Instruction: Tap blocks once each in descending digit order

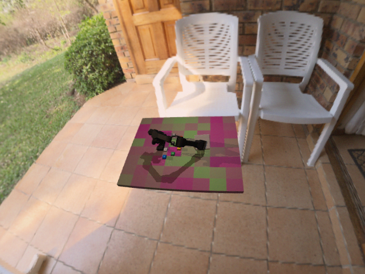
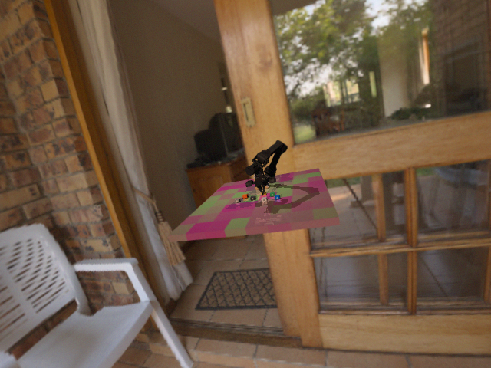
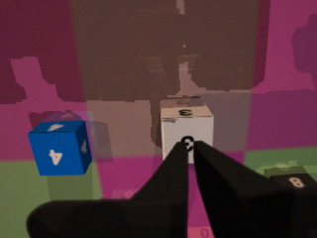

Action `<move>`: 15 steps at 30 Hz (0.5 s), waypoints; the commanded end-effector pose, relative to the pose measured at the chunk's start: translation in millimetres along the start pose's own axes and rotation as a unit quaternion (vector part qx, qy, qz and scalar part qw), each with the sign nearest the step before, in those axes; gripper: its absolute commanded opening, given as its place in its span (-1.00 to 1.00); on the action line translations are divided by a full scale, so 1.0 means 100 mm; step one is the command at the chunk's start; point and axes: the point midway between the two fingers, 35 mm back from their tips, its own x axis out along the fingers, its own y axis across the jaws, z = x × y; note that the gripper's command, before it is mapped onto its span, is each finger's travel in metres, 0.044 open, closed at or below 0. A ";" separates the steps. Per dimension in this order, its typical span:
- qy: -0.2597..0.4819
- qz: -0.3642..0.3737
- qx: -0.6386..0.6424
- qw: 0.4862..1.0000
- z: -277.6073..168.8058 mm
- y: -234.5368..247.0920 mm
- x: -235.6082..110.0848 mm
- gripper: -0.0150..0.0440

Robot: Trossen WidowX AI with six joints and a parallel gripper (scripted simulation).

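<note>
My gripper (image 3: pixel 188 149) (image 1: pixel 162 146) (image 2: pixel 261 192) is shut, with nothing between the fingers. In the wrist view its tips hang just over the near face of the white block marked 3 (image 3: pixel 187 128) (image 1: pixel 165 149) (image 2: pixel 263 201). A blue block marked 4 (image 3: pixel 59 149) (image 1: pixel 163 156) (image 2: pixel 277 196) lies to the left in the wrist view, apart from the fingers. A black block marked 8 (image 3: pixel 293 181) (image 2: pixel 252 197) sits at the lower right, partly hidden by a finger. A green block (image 1: pixel 172 153) lies beside the blue one.
The blocks sit close together on a pink and green checkered table (image 1: pixel 218 184) (image 2: pixel 238 229). An orange block (image 2: pixel 245 195) lies at one end of the group. Two white plastic chairs (image 1: pixel 206 73) stand behind the table.
</note>
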 end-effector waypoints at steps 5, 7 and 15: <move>-0.001 0.003 0.002 1.000 -0.01 0.01 0.14 -0.42; -0.001 0.003 0.002 1.000 -0.01 0.01 0.17 -0.42; -0.001 0.003 0.002 1.000 -0.01 0.01 0.29 -0.42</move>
